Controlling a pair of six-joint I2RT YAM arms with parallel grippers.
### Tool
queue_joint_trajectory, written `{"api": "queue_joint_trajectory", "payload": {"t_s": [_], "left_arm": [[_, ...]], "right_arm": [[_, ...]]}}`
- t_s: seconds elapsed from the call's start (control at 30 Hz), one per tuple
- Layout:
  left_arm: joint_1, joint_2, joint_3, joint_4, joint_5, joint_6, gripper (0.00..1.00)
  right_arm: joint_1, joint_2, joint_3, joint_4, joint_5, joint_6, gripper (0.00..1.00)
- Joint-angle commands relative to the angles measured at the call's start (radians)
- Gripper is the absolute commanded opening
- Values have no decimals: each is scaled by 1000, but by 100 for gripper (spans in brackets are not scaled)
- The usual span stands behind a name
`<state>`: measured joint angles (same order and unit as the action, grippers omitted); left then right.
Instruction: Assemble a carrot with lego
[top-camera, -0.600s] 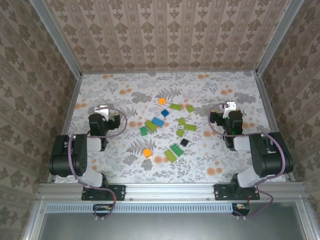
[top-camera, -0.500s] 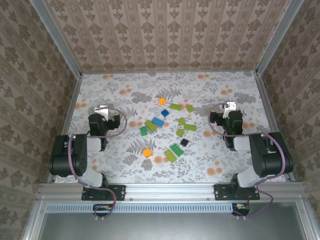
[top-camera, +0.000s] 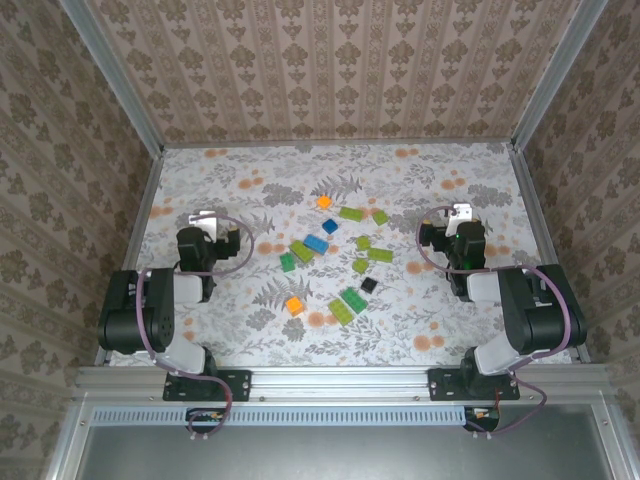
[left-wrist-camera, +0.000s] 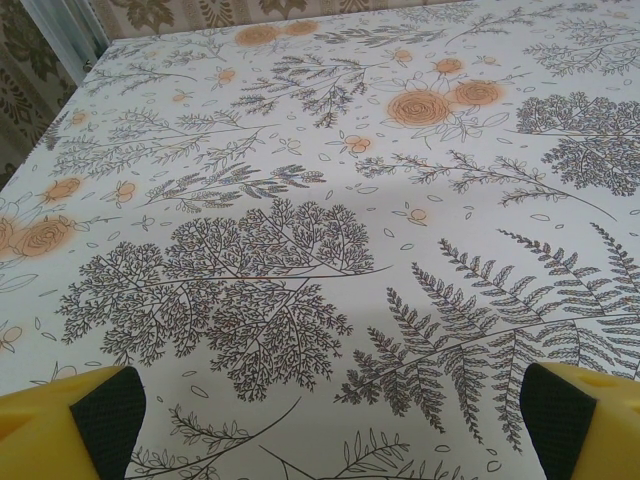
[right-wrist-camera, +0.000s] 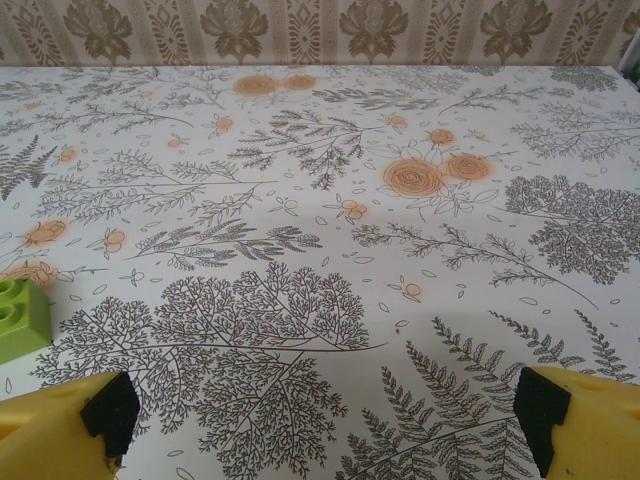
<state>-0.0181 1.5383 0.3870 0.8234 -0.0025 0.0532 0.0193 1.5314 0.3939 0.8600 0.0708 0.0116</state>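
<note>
Nothing has shifted since half a second back: both arms sit parked and the bricks are untouched. Left gripper (left-wrist-camera: 325, 425) has its jaws spread wide over bare table, nothing between them. Right gripper (right-wrist-camera: 325, 425) is the same, jaws wide apart and empty, with one lime brick (right-wrist-camera: 20, 318) lying just outside its left finger. The lego (top-camera: 320, 246) is scattered loose in the gap between the two grippers: greens, blues, a black one, and an orange brick (top-camera: 294, 306) well apart from a second orange one. No carrot started yet, I'd say, so this is the very opening. The next move calls for one gripper to swing inward and pick a first brick, probably an orange one for the tip. The surface is a flat floral-print table (top-camera: 250, 330), boxed in by patterned wallpaper walls (top-camera: 340, 70).
</note>
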Motion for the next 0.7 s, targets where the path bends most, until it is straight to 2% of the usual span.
{"api": "queue_joint_trajectory", "payload": {"t_s": [0.0,0.13,0.23,0.37,0.43,0.53,0.6,0.63,0.67], "left_arm": [[3,-3,21,21,13,7,100],[-41,-51,-11,49,-124,10,100],[-71,-138,-9,-28,-220,13,100],[-129,-275,31,-184,-331,14,100],[-127,-343,66,-290,-330,-61,100],[-97,-430,143,-453,-239,-183,100],[-69,-479,207,-649,-309,-401,100],[-54,-501,255,-809,-373,-527,100],[-31,-524,295,-877,-350,-539,100]], "right_arm": [[-2,-25,38,-71,-7,20,100],[27,-114,85,-227,135,38,100],[55,-175,168,-418,207,54,100],[61,-224,302,-660,193,193,100],[61,-238,357,-763,155,232,100],[83,-258,416,-883,86,256,99],[133,-266,454,-961,62,238,96],[166,-265,476,-1001,56,225,94],[216,-259,503,-1046,61,213,93]]}}
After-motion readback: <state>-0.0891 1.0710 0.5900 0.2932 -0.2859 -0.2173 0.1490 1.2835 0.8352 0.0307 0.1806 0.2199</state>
